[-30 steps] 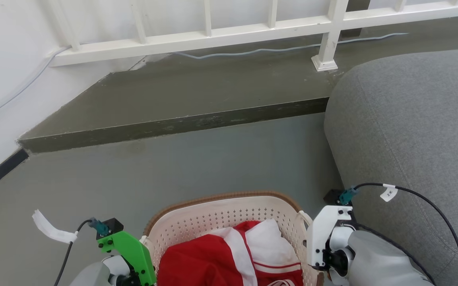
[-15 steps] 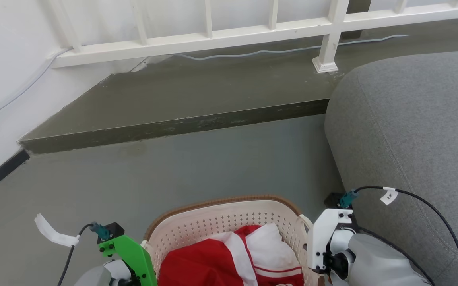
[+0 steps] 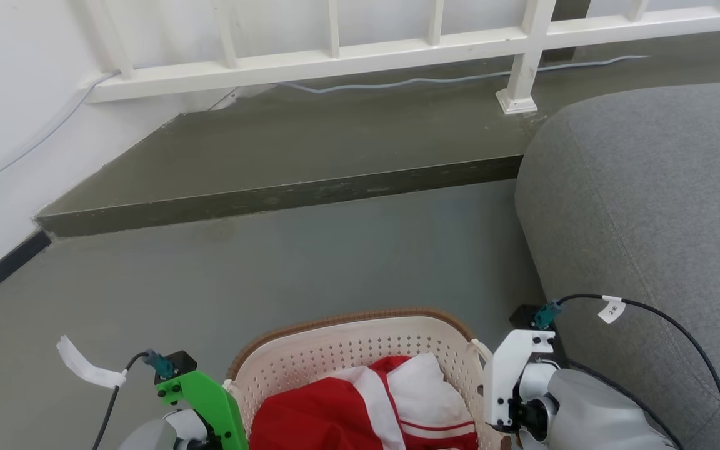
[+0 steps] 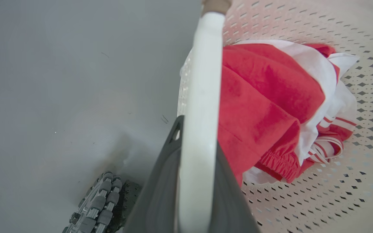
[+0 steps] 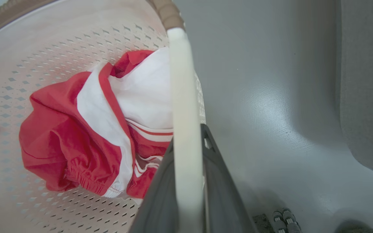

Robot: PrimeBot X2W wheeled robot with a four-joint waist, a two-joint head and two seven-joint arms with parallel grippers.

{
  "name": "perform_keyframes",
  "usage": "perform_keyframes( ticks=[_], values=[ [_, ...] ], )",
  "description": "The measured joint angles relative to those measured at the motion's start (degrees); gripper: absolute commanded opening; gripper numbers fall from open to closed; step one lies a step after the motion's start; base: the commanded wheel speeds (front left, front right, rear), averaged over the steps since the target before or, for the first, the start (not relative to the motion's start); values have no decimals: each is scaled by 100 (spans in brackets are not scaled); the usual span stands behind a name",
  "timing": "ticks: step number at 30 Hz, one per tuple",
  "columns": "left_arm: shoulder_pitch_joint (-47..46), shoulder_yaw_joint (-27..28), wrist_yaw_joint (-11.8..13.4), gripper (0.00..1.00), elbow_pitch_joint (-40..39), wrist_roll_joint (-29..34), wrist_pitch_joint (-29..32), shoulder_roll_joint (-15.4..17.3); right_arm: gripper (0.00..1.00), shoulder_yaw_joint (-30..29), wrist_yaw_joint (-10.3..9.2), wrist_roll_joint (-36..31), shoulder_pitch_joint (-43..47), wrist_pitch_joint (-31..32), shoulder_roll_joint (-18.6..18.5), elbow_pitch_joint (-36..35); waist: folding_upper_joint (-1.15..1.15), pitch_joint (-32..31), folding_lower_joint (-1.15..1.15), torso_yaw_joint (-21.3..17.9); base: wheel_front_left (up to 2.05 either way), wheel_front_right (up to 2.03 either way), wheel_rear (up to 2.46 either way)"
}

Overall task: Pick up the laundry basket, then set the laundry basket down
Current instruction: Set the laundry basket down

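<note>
The smooth grey floor [image 3: 310, 262] spreads ahead of the left tool [image 4: 197, 136] and the right tool [image 5: 188, 145]; 1 grey sofa [image 3: 647, 206] stands on it just right of the right tool; 1 raised dark step [image 3: 285, 197] crosses it well ahead of both.

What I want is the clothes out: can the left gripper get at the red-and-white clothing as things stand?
Probably not: the left gripper is shut on the white handle of the laundry basket. The clothing lies uncovered right beside it, so it likely could after letting go.
</note>
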Motion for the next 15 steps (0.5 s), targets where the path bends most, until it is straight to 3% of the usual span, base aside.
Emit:
perform_keyframes(
  ticks=[15],
  values=[
    [-40,-43,2,0,-93,1,-290,-5,0,-8,-69,0,-189,-166,1,-2,0,374,0,0,0,0,0]
  ],
)
